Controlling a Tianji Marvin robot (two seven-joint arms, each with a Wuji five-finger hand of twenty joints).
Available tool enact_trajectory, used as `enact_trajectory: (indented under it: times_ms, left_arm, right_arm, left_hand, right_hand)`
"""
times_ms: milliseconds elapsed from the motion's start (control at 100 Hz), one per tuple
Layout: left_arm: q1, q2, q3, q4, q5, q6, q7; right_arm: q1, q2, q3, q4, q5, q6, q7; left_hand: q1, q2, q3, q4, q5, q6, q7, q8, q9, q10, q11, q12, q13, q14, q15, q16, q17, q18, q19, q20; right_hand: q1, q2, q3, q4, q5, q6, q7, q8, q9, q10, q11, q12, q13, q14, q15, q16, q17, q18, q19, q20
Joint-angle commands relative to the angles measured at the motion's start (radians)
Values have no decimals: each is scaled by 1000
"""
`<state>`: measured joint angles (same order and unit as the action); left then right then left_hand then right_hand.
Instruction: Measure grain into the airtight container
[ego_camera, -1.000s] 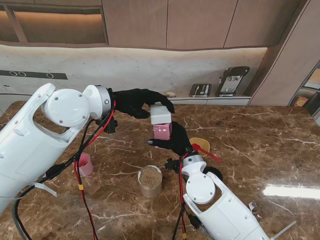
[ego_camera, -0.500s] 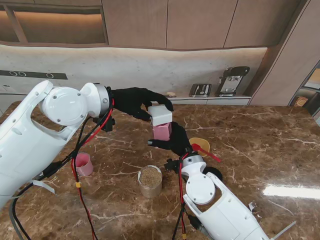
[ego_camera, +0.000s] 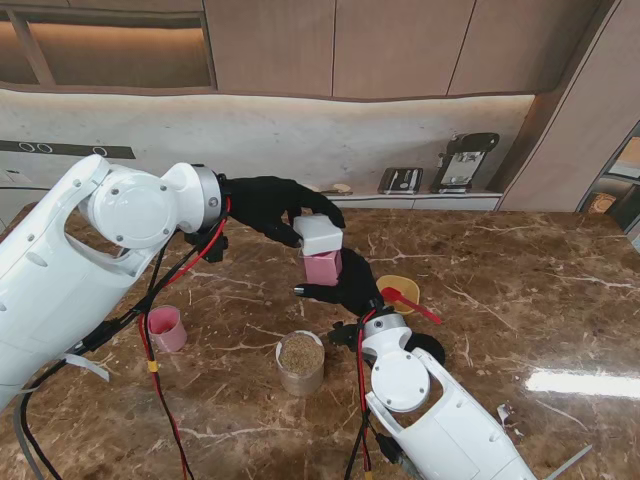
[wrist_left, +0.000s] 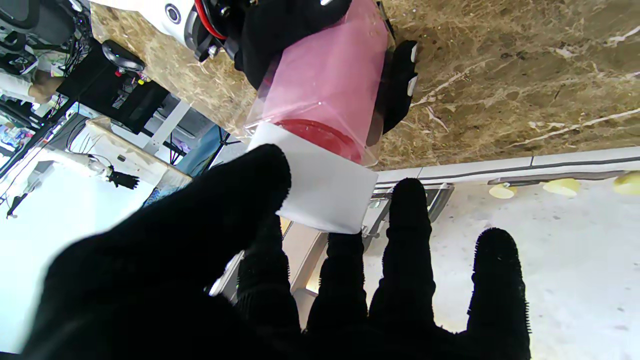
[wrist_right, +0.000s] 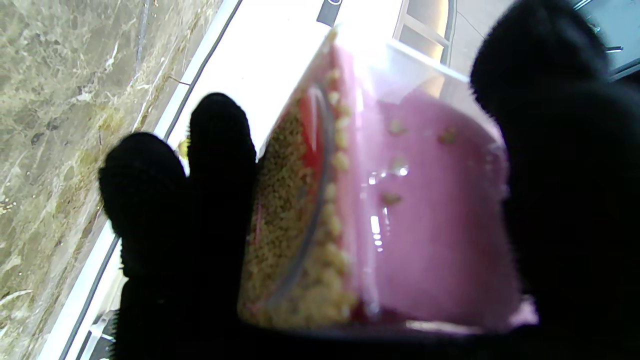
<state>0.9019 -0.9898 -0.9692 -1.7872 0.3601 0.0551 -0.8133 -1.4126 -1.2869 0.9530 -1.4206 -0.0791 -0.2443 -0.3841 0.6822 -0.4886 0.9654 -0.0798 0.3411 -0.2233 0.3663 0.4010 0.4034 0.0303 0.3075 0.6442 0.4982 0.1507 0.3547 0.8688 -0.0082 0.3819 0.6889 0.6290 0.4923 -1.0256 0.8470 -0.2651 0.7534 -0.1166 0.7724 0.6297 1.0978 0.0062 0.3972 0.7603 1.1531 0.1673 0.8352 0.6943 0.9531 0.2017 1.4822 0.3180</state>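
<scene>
1. Right hand (ego_camera: 345, 285) grips the pink container (ego_camera: 323, 266), raised off the bench (ego_camera: 500, 270), at twelve o'clock from the grain jar (ego_camera: 300, 362).
2. Left hand (ego_camera: 270, 205) clasps the white lid (ego_camera: 319, 235); it should press squarely, evenly.

The container (ego_camera: 323, 266) sits mid-surface (ego_camera: 520, 290), held from the near side by the right hand (ego_camera: 345, 285). The lid (ego_camera: 320, 236) rests tilted on top of it, with the left hand (ego_camera: 275, 205) gripping it from the left and far side. Grain lies inside the container (wrist_right: 295, 215). Nearer to me and slightly left stands the grain jar (ego_camera: 300, 362). Further left is a small cup (ego_camera: 167, 328). Just right of the container lie a bowl (ego_camera: 402, 288) and a scoop (ego_camera: 405, 301).
</scene>
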Motion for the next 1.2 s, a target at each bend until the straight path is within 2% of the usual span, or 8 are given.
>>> enact_trajectory:
  times_ms: [0, 100, 220, 520, 840, 910, 1040, 1190]
  left_arm:
    - [6, 9, 16, 15, 2, 1, -15]
    - [-7, 12, 27, 20, -1, 1, -32]
    - [-19, 13, 38, 23, 1, -2, -41]
    - [-8, 11, 36, 24, 18, -5, -26]
    - [14, 2, 25, 28, 28, -22, 20]
    - [13, 2, 24, 29, 30, -30, 22]
    - [6, 4, 28, 30, 30, -38, 11]
    - [-5, 8, 36, 30, 43, -46, -6]
  right_arm:
    - [3, -4, 7, -12, 10, 1, 6]
    - [4, -3, 7, -12, 9, 0, 7]
    - [4, -3, 8, -13, 9, 1, 7]
    - [4, -3, 7, -13, 9, 2, 9]
    - [4, -3, 6, -16, 11, 2, 11]
    - [5, -2, 6, -16, 10, 3, 11]
    - [5, -2, 6, -16, 8, 3, 12]
    - [5, -2, 6, -17, 7, 4, 12]
  left_hand:
    - [-35, 18, -20, -8, 97, 146, 137, 62, 59, -85, 83, 27, 6, -15, 23, 8, -22, 4, -7, 15]
    - [-23, 19, -15, -7, 119, 142, -1, -87, 78, -82, 93, 32, 9, -11, 25, 8, -25, 4, -18, 12]
    - [-21, 22, -8, -7, 162, 157, -10, -122, 75, -81, 116, 62, 1, -10, 40, 29, -27, 4, -25, 10]
    - [-43, 22, -22, -4, 79, 65, 317, 226, 55, -88, 91, 65, -8, -16, 22, 20, -26, -8, -26, 20]
    - [-49, -5, -18, -7, 74, 104, 347, 303, 144, -121, 44, -97, 73, -32, 17, -37, 2, 0, 21, 43]
    - [-49, -4, -11, -9, 104, 114, 279, 240, 155, -123, 75, -85, 81, -34, 24, -33, 0, -1, 21, 39]
    - [-40, 8, -23, -8, 163, 119, 64, -45, 185, -118, 105, -27, 77, -30, 23, -27, -13, -4, -3, 21]
    - [-42, 22, -39, -7, 202, 89, 88, -66, 172, -95, 146, 62, 55, -19, 49, 21, -19, -11, -14, 19]
  right_hand:
    - [195, 273, 287, -2, 136, -207, 168, 33, 129, -105, 182, 44, 60, -144, 42, -3, -21, -97, -12, 24]
    - [195, 274, 287, -2, 137, -207, 168, 34, 129, -106, 182, 44, 60, -144, 42, -3, -21, -97, -12, 24]
    - [195, 276, 288, -2, 137, -206, 168, 33, 129, -106, 183, 44, 60, -144, 42, -3, -21, -97, -12, 24]
    - [195, 278, 287, -2, 136, -207, 167, 33, 128, -105, 182, 44, 60, -143, 42, -3, -21, -96, -12, 24]
    - [195, 280, 286, -2, 135, -204, 165, 30, 128, -104, 181, 42, 59, -142, 41, -4, -22, -93, -13, 24]
    - [194, 280, 286, -2, 135, -204, 165, 29, 129, -105, 181, 42, 59, -142, 41, -4, -22, -93, -13, 24]
    - [195, 281, 287, -2, 135, -204, 165, 29, 128, -104, 181, 42, 60, -142, 40, -4, -22, -93, -13, 24]
    - [195, 282, 287, -2, 135, -204, 165, 28, 128, -105, 181, 42, 59, -142, 40, -4, -22, -93, -13, 24]
